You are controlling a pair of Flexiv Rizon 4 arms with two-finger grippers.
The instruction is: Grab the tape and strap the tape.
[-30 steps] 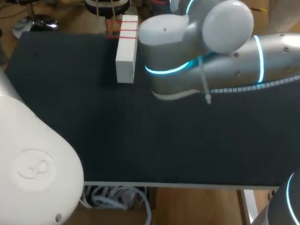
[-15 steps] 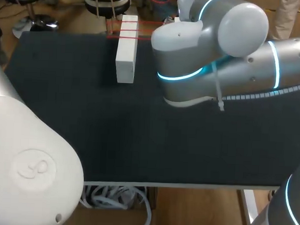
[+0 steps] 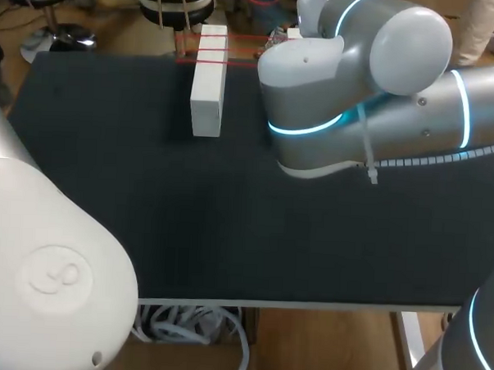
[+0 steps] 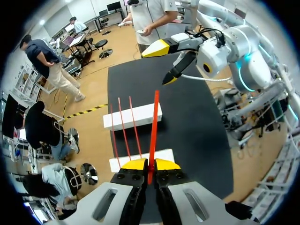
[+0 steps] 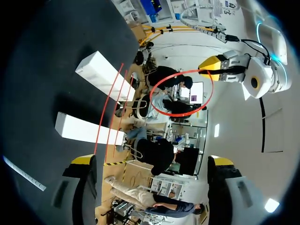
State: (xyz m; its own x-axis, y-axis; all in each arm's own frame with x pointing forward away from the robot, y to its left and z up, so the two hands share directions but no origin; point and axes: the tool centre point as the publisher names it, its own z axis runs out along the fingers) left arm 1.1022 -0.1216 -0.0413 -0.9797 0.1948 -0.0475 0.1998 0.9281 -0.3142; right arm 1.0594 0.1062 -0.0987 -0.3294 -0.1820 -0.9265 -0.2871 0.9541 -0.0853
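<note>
A red tape loop (image 5: 180,93) hangs free in the right wrist view, and my left gripper (image 5: 220,63) is shut on it. In the left wrist view the same tape (image 4: 153,126) rises as a thin red strip from between the shut yellow tips of my left gripper (image 4: 149,165). Under it lie two white blocks (image 4: 132,116) (image 4: 140,159) with several red bands (image 4: 123,131) stretched across them. My right gripper (image 5: 152,161) is wide open with nothing between its fingers, and it hovers beyond the blocks (image 4: 168,61). The head view shows one white block (image 3: 207,93) but neither gripper.
The black table (image 3: 107,187) stretches wide in front of the white block. My right arm's big elbow (image 3: 349,91) hangs over the table's far right part. My left arm's housing (image 3: 47,266) covers the near left corner.
In the head view my right arm has swung to the right, away from the white block. The block and its bands have stayed where they were.
</note>
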